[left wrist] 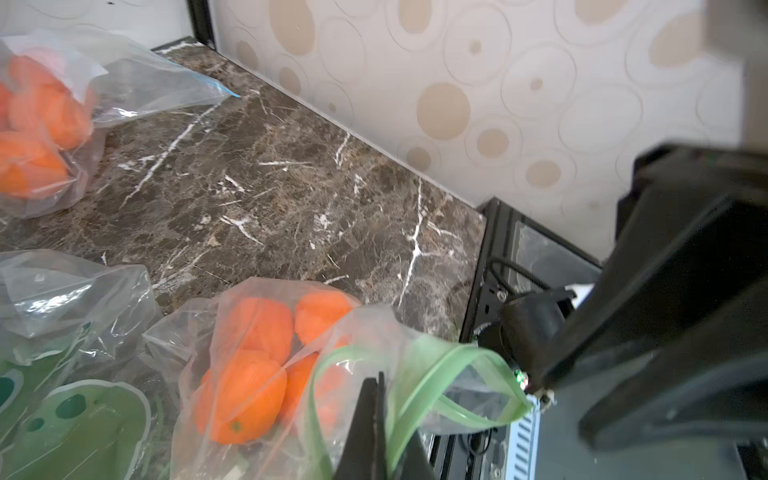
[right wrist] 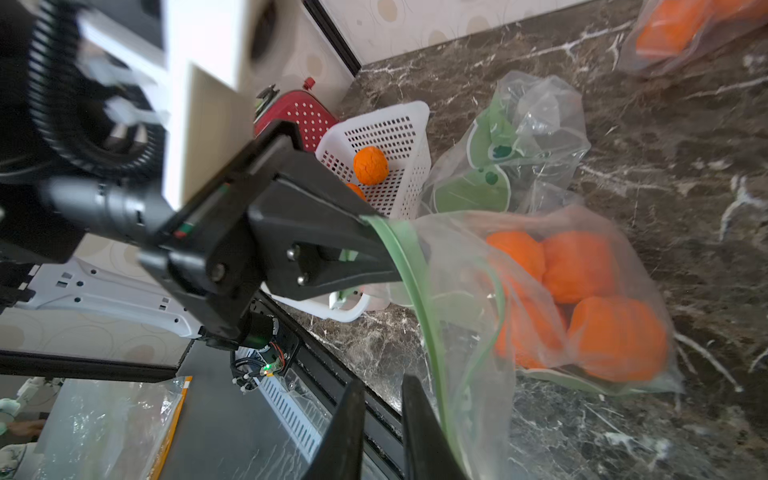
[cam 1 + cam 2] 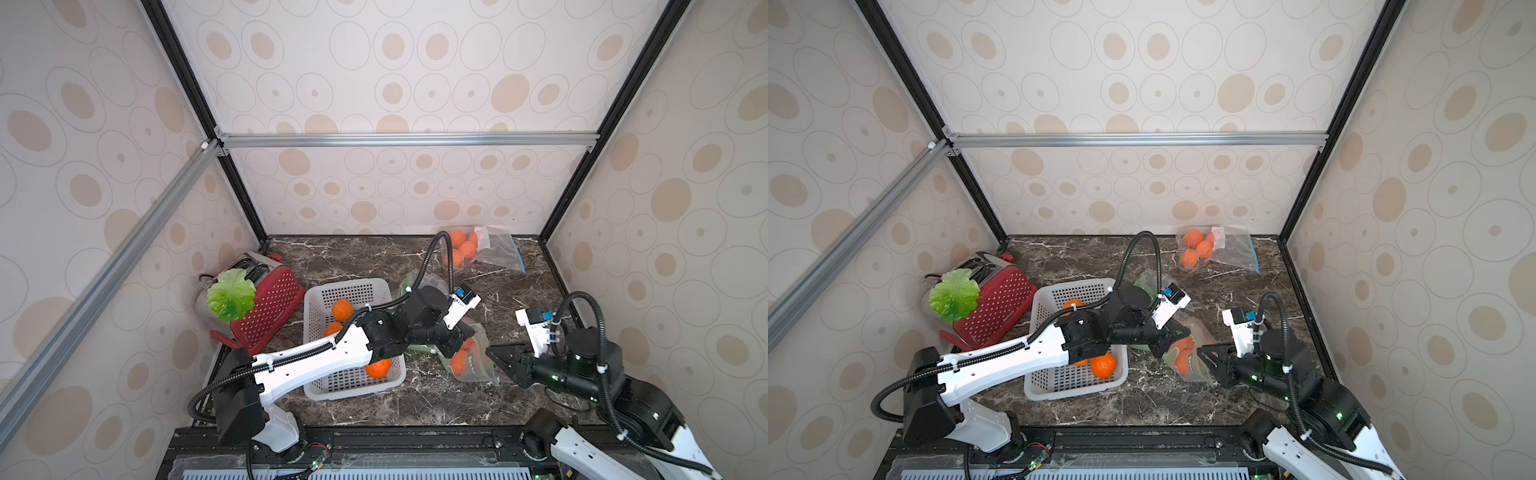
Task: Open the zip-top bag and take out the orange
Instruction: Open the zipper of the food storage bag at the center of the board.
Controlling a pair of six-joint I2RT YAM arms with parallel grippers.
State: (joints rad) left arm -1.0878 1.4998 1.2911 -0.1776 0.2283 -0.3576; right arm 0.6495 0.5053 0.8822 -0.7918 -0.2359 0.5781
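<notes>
**Pinching one side of the zip**

You have three loose oranges (image 3: pixel 343 309) in the basket (image 3: pixel 353 282). Your left end effector (image 1: pixel 376 386) is clamped on the green strip (image 1: pixel 419 395) of the zip-top bag (image 1: pixel 195 345), which sits on the counter (image 1: pixel 270 187) with four oranges (image 1: pixel 257 328) inside. Your right end effector (image 2: pixel 382 382) stands slightly parted beside that strip, gripping nothing.

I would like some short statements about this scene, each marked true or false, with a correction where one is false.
1. The left gripper is shut on the green zip strip of the near bag. True.
2. The white basket is empty. False: oranges lie in it.
3. Another clear bag holding fruit lies by the back wall. True.
4. The toaster is blue. False: it is red.
</notes>
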